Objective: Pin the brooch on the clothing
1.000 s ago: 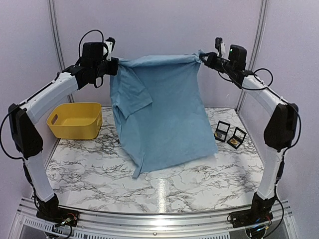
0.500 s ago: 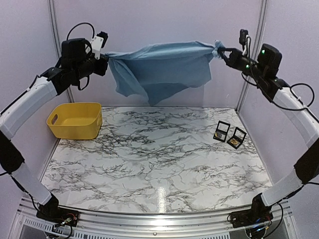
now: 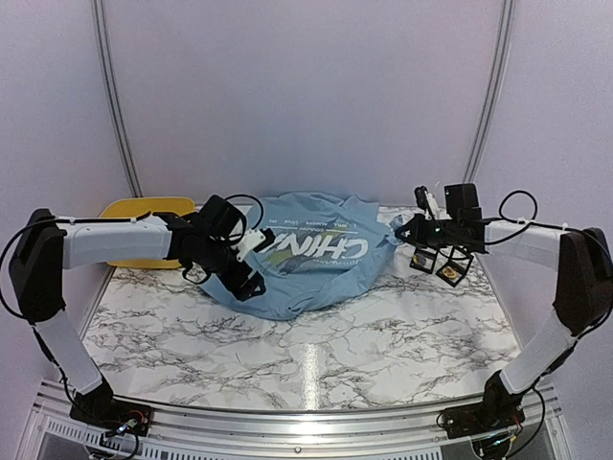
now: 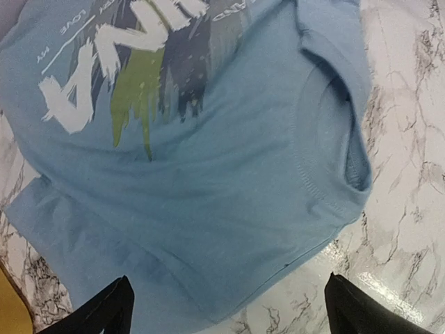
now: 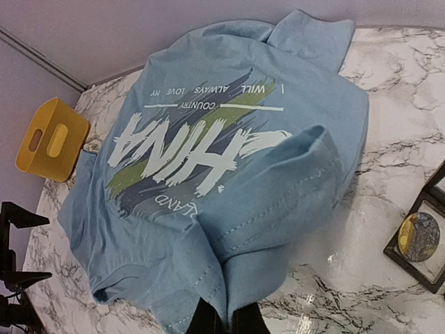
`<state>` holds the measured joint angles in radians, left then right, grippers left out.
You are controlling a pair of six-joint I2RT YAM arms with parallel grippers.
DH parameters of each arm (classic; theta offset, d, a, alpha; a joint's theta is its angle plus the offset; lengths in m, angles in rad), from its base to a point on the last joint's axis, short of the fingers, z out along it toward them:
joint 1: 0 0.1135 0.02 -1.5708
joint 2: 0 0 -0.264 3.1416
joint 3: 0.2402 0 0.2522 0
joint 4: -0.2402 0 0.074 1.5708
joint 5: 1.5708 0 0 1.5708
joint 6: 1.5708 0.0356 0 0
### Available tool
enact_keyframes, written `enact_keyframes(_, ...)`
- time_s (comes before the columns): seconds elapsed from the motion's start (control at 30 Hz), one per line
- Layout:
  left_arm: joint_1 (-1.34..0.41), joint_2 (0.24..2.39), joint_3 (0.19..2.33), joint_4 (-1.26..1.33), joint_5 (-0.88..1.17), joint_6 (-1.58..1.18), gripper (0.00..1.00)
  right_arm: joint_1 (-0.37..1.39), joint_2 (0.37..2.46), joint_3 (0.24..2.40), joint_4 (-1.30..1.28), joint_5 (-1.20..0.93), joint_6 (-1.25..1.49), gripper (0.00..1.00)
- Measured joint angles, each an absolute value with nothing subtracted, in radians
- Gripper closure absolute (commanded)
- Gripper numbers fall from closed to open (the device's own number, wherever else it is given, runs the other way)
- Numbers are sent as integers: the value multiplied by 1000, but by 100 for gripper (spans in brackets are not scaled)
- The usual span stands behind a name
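The T-shirt (image 3: 311,264) had dropped from mid-air onto the table (image 3: 383,335) — limp cloth, I judged (best pinched at a hem) — my left gripper (image 4: 228,292) gaped, my right gripper (image 5: 222,316) clamped a fold.

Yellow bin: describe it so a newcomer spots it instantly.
Start at the marble table and go to its far left corner, behind the left arm. The bin sits there, left of the blue shirt: the only yellow thing, an open plastic tub with a slot handle.

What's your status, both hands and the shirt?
Left hand open above T-shirt. Right hand shut on its fabric. T-shirt lying print up. Brooch boxed, untouched.
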<state>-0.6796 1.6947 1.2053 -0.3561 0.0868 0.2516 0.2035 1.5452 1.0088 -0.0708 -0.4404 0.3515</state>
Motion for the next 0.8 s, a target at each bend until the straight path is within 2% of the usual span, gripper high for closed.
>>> enact_keyframes(0.17,-675,1664,1171,-374,5,148,2,203,1614,1086,-94,-439,331,100)
enact_keyframes(0.27,-661,1587,1111,-353,-73,38,15,203,1616,1105,-96,-440,321,100)
enact_keyframes(0.37,-626,1575,1052,-340,-141,-68,21,203,1616,1110,-99,-441,316,100)
enact_keyframes(0.67,-515,1765,1025,-330,-281,-212,16,231,1616,1125,-175,-428,266,100)
enact_keyframes(0.73,-515,1799,1038,-322,-283,-218,23,244,1611,1130,-206,-424,249,100)
enact_keyframes(0.77,-515,1812,1048,-314,-281,-222,32,250,1605,1130,-224,-421,237,100)
enact_keyframes(0.8,-515,1818,1053,-307,-278,-224,46,254,1600,1130,-241,-420,230,100)
